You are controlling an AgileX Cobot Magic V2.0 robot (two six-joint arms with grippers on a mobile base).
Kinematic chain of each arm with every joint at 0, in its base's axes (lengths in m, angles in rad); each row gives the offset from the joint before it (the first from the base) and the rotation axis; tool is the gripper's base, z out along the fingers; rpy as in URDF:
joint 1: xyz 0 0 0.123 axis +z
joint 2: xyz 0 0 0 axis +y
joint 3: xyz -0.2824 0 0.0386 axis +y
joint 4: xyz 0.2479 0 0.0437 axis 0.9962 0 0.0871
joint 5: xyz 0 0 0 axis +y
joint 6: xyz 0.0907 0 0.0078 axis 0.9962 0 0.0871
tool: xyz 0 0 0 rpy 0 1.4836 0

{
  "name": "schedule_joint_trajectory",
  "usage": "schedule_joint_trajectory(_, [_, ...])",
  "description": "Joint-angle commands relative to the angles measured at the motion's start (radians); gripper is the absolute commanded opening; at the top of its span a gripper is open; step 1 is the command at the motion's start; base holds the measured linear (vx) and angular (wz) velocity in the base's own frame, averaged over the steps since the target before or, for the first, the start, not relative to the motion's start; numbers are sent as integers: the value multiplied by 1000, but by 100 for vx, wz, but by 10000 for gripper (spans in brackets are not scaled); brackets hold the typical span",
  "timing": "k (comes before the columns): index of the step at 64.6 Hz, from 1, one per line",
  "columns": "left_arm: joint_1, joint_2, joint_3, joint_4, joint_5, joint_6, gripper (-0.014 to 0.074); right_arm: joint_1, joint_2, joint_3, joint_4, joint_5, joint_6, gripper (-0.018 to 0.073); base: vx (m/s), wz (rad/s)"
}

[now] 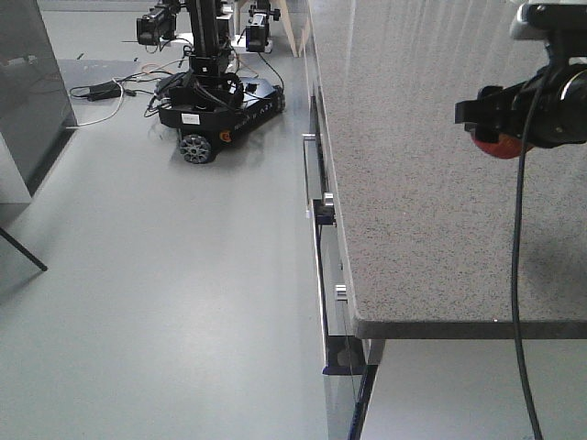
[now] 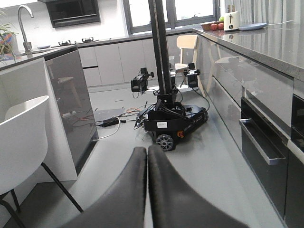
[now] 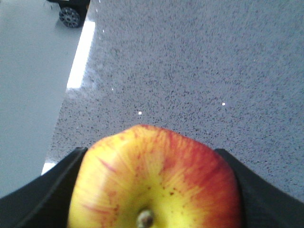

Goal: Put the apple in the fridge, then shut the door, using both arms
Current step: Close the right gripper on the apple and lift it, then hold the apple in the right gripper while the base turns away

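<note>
Our right pincer (image 3: 154,199) pinches the apple (image 3: 156,171) with the desk (image 3: 190,71) beneath it, our left pincer (image 2: 147,190) is pressed together, so we should hold firmly and carry it level toward the unseen fridge.

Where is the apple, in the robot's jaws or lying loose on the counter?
In the jaws: the right gripper presses the apple from both sides.
</note>
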Motion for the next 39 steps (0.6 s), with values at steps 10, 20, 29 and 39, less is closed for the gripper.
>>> schedule_joint_trajectory(10, [1, -16, 28, -2, -69, -8, -5, -5, -55, -30, -12, -59, -11, -8, 0, 0])
schedule_joint_trajectory(20, [1, -16, 28, -2, -69, -8, -5, -5, -55, -30, -12, -56, -11, -8, 0, 0])
schedule_joint_trajectory(29, [1, -16, 28, -2, -69, -8, -5, -5, -55, -30, -12, -56, -11, -8, 0, 0])
schedule_joint_trajectory(39, [1, -16, 28, -2, -69, -8, -5, -5, -55, -30, -12, -56, -11, -8, 0, 0])
